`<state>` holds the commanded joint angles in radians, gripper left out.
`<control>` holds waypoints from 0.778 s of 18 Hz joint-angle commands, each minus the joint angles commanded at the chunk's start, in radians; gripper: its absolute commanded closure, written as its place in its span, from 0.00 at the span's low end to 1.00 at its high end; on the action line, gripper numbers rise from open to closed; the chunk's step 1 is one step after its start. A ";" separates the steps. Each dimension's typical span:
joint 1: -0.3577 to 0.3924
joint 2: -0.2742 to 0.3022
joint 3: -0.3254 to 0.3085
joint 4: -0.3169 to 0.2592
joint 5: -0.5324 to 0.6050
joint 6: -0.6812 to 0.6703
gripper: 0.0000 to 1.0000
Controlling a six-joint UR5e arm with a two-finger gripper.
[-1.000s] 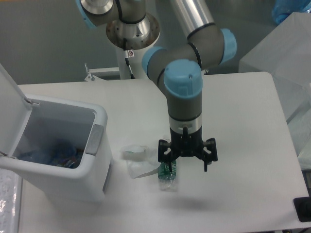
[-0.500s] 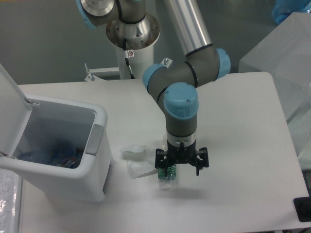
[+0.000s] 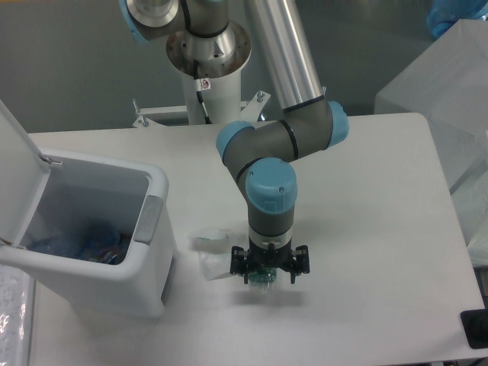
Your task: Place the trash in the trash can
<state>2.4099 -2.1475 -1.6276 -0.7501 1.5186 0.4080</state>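
The clear crushed bottle (image 3: 261, 280) with a green label lies on the white table, mostly covered by my gripper (image 3: 269, 277). The gripper points straight down, low over the bottle and open, a finger on either side of it. The crumpled translucent wrapper (image 3: 212, 254) lies just left of the bottle, apart from the fingers. To the left stands the white trash can (image 3: 91, 286), its lid (image 3: 15, 164) flipped up, with blue and coloured scraps inside.
The grey latch tab (image 3: 147, 219) faces the wrapper on the can's right rim. The arm's base post (image 3: 207, 76) rises at the back centre. A translucent bag-covered box (image 3: 446, 91) sits at the right edge. A dark object (image 3: 476, 329) is at the front right corner.
The gripper has moved left and down, from beside and above the bottle to low over it. The bottle and wrapper have stayed in place.
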 joint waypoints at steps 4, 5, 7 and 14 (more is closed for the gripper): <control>-0.005 -0.023 0.003 0.002 0.002 0.002 0.00; -0.006 -0.026 0.005 0.002 0.002 -0.001 0.00; -0.008 -0.026 0.002 0.002 0.000 -0.006 0.00; -0.012 -0.041 0.005 0.003 0.002 -0.006 0.00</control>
<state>2.3976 -2.1890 -1.6230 -0.7470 1.5202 0.4019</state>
